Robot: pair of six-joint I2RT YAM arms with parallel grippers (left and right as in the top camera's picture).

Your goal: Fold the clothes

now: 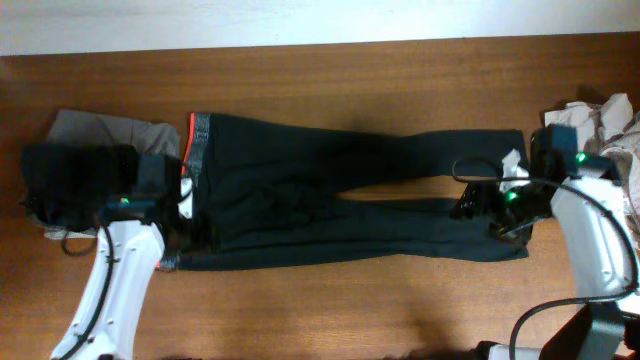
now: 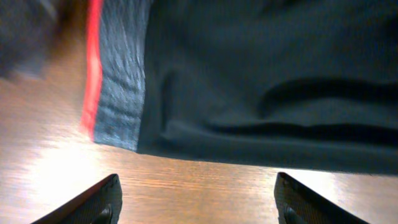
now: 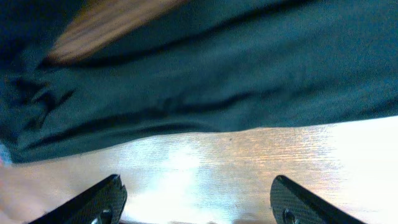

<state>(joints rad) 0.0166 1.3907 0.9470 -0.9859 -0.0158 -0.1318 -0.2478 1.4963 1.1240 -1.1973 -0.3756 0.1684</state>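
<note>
Long black leggings (image 1: 340, 190) lie flat across the table, waistband at the left, leg ends at the right. The grey waistband (image 1: 198, 140) shows a red-orange lining (image 2: 93, 68). My left gripper (image 1: 175, 210) is open and empty over bare wood just off the waistband's front corner (image 2: 118, 124); its fingertips (image 2: 196, 202) hold nothing. My right gripper (image 1: 475, 205) is open and empty by the leg ends (image 1: 500, 150); its fingers (image 3: 196, 202) sit over bare wood in front of the black fabric (image 3: 205, 81).
A folded black garment (image 1: 75, 175) lies on a grey-beige one (image 1: 110, 128) at the far left. A heap of light clothes (image 1: 605, 125) sits at the right edge. The table's wood (image 1: 330, 300) runs along the front.
</note>
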